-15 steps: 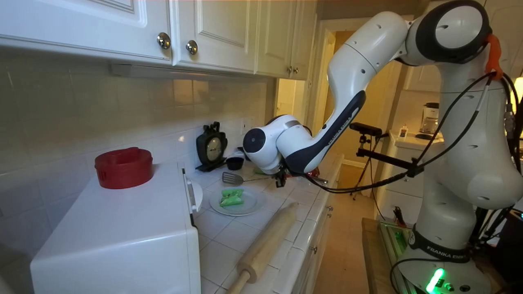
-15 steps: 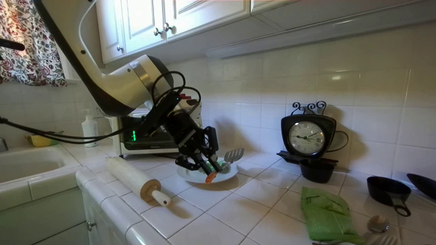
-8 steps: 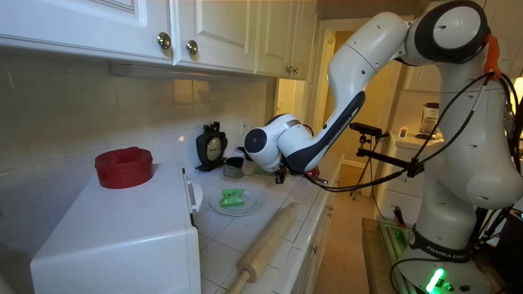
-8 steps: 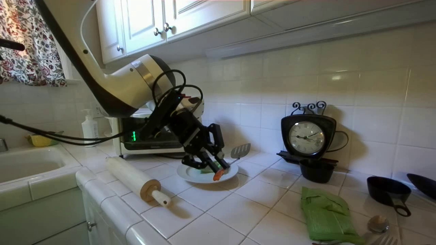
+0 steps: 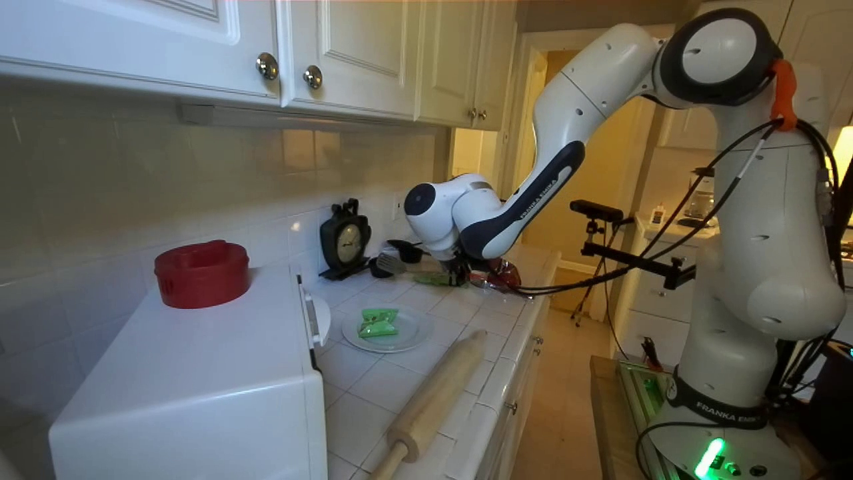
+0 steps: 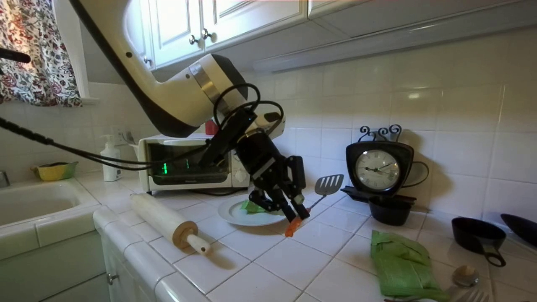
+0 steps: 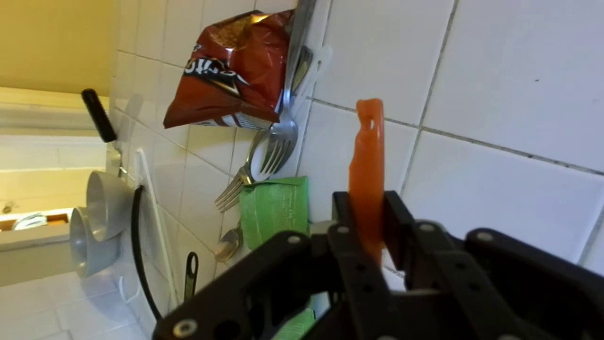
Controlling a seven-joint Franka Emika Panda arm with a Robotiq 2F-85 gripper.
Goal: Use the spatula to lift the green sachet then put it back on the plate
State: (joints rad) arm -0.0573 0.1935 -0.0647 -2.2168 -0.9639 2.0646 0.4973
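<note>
Holding the spatula (image 6: pixel 321 188) up beside the plate (image 5: pixel 414 330); gripper (image 7: pixel 366 206) has its fingers clamped on the orange handle (image 7: pixel 369 160). Sachet (image 5: pixel 378 323) lies on the plate, well apart from the blade. Blade tilted up, right of the plate in an exterior view, looks near the clock (image 6: pixel 377 170); can't tell the gap. Bigger green packet (image 6: pixel 405 266) on the counter at right: not the target, I'd say.

Can't tell whether the lift is done or still to come. Taking it as to come: swing the blade left over the plate, lower it nearly flat, front edge down just beside the sachet, slide under slowly. Sachet looks light, likely to skid, so low angle, small pushes. Lift level; handle may twist in the grip. Setting down: blade edge to plate first, tip, draw back.
</note>
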